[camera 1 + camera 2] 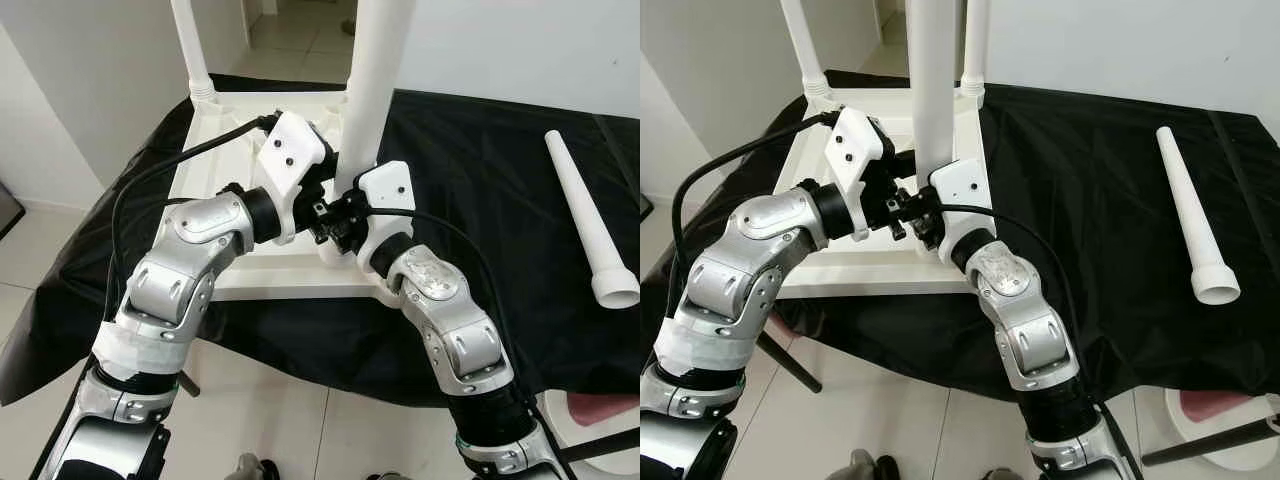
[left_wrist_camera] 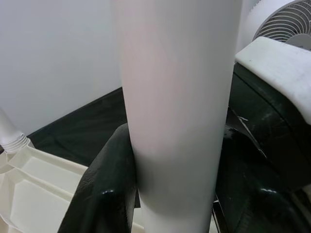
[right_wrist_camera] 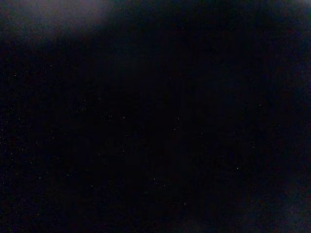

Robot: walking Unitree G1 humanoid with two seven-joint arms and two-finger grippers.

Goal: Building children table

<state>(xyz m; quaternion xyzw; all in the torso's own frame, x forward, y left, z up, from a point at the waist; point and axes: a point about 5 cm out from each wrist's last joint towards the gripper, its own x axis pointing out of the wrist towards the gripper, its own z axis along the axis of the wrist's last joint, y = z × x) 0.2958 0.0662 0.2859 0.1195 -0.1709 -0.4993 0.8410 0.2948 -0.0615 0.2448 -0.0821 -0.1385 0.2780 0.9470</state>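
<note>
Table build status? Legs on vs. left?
Done: the upturned white tabletop lies on the black cloth, with two far legs upright in its corners. In hand: the left gripper clamps a third leg, held upright over the tabletop, with the right gripper beside it; seating not visible. Left: the fourth leg lies loose on the cloth.

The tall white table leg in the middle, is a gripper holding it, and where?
Yes. The left gripper is shut on the white leg, low down near its base; the right gripper's hold cannot be told.
</note>
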